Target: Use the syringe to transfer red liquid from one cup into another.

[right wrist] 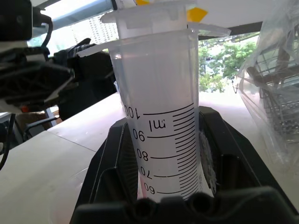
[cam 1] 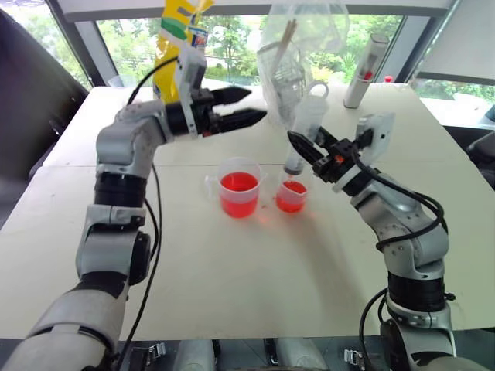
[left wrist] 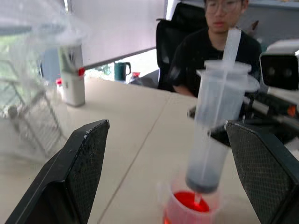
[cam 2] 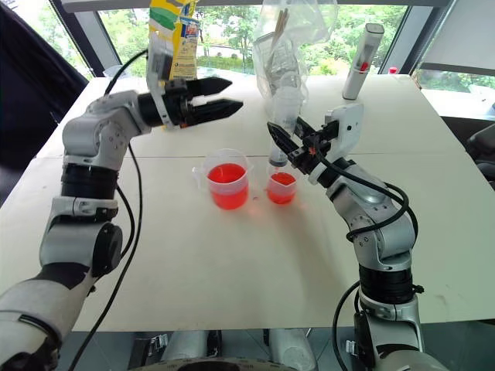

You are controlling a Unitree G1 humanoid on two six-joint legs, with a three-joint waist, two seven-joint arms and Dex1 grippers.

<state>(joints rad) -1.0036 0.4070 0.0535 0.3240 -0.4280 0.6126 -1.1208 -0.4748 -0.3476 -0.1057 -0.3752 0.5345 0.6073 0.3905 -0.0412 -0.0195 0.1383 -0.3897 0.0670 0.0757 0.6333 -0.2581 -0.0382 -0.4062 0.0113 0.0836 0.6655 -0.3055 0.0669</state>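
While right tool (cam 1: pixel 303 144) grips syringe (cam 1: pixel 302 133) over smaller cup (cam 1: pixel 291 195) | left tool (cam 1: pixel 246 106) open | plastic bag (cam 1: pixel 298 54) behind

My head cameras look forward and down over the table (cam 1: pixel 232 263). My left wrist camera faces level across it, near the syringe (left wrist: pixel 212 126). My right wrist camera sits tight against that shared syringe.

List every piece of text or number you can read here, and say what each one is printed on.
"100", "90", "80", "70", "60": scale on the syringe barrel.
"ml": beside that scale.
Print on the yellow packet: too small to read.
Markings on the grey-white cylinder: blurred, unreadable.
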